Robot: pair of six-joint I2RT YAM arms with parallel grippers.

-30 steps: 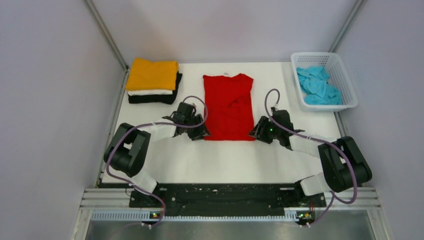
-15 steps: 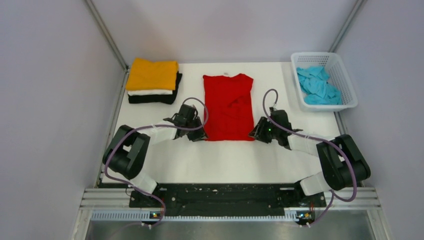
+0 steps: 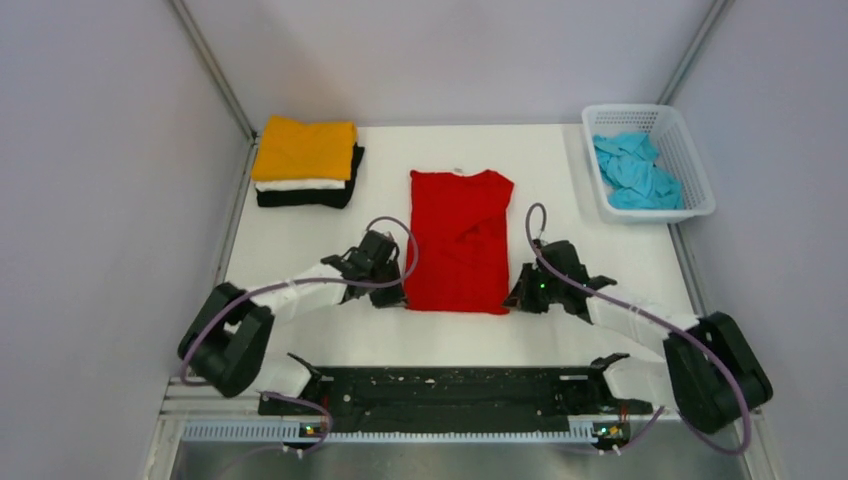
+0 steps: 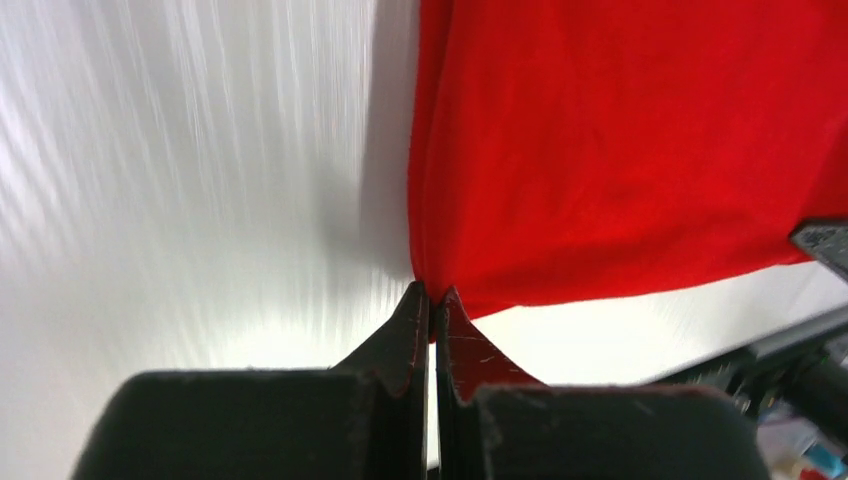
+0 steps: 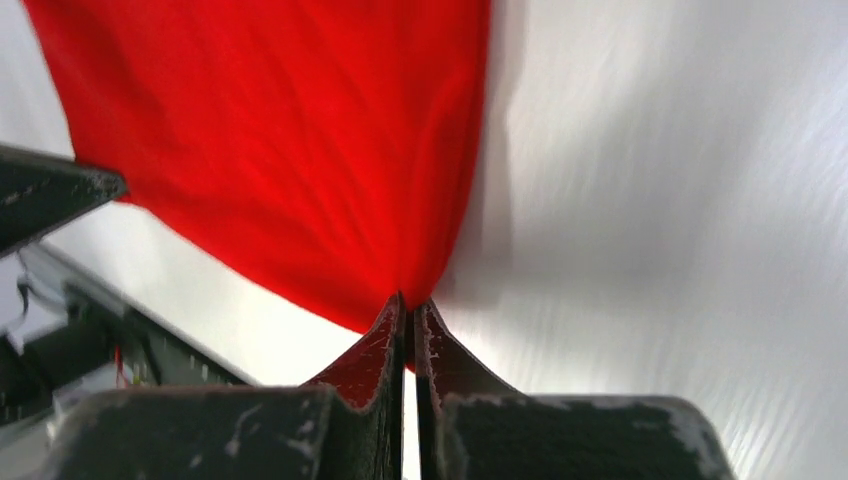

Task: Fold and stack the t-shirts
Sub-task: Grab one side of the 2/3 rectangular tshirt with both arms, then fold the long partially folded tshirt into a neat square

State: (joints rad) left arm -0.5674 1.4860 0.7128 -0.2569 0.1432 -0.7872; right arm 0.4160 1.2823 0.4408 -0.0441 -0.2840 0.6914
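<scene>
Left pincer (image 4: 432, 295) and right pincer (image 5: 408, 305) each clamp a near corner of the red t-shirt (image 3: 460, 240), lying mid-frame on the table (image 3: 290, 235). Beyond, upper left, a folded stack (image 3: 305, 150); upper right, the light blue t-shirt (image 3: 635, 172) lies in a basket (image 3: 655, 213).

Flat red t-shirt (image 3: 460, 240), folded narrow, central

Flat shirt (image 3: 460, 240) at centre of table (image 3: 450, 340); folded stack (image 3: 305, 160) behind-left, basket (image 3: 655, 216) holding crumpled shirt (image 3: 635, 175) behind-right.

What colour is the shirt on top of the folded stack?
The top shirt is orange-yellow; it shows best in the top external view.
</scene>
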